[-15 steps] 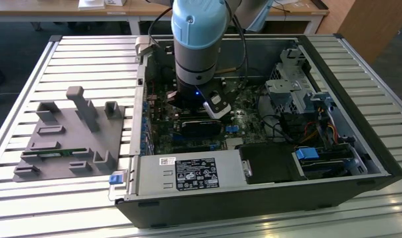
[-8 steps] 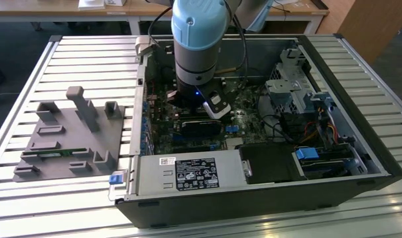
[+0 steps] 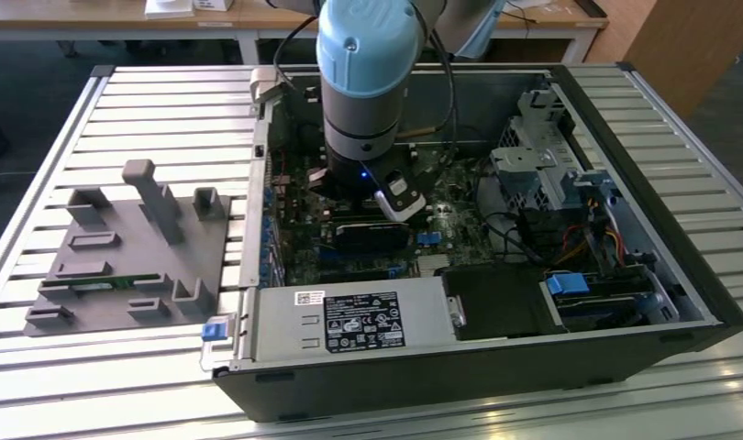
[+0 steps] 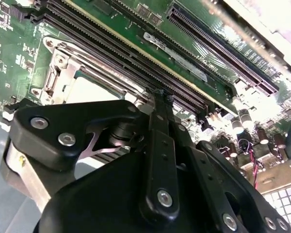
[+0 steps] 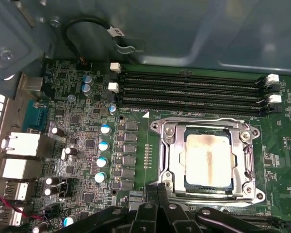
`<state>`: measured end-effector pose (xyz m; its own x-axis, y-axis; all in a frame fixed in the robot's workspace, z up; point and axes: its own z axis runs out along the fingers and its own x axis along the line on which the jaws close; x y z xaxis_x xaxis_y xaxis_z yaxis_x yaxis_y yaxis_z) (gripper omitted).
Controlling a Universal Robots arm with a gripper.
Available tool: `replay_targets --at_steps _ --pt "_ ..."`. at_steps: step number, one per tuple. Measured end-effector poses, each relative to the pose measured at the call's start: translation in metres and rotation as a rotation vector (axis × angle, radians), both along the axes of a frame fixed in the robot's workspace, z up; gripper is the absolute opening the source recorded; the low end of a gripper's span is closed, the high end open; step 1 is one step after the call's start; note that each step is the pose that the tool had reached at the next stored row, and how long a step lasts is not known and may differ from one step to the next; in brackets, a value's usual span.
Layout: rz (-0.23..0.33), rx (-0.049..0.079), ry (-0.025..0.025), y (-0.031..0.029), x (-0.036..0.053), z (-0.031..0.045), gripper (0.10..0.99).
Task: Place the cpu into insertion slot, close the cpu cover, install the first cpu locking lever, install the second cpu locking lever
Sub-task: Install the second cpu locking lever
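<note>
A slatted metal surface [image 3: 163, 101] of pale grey ribs fills most of the exterior view, its long ribs running side to side, with a raised edge rail along the 9 o'clock side. Beyond it, toward 12 o'clock, stands a wooden-topped desk [image 3: 127, 23] on white legs, with white papers [image 3: 170, 7] lying on it. At about 1 o'clock a light-brown wooden panel [image 3: 702, 41] rises from the floor. The floor [image 3: 29, 69] beneath the desk is dark. Bright, uneven light falls across the ribs, leaving washed-out strips and sharp glints.
</note>
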<state>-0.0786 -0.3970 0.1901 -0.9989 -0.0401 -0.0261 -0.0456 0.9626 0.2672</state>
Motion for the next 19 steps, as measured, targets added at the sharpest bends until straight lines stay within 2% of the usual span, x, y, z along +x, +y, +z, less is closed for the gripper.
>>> replay_targets --at_steps 6,10,12,19 --pt "0.000 0.002 -0.0002 0.0000 -0.0065 -0.0034 0.122" --pt "0.000 0.003 -0.0010 0.0001 -0.0067 -0.0027 0.122" --pt "0.000 0.003 -0.0014 0.0002 -0.0066 0.0017 0.122" --pt "0.000 0.002 -0.0007 0.0001 -0.0067 0.0246 0.122"
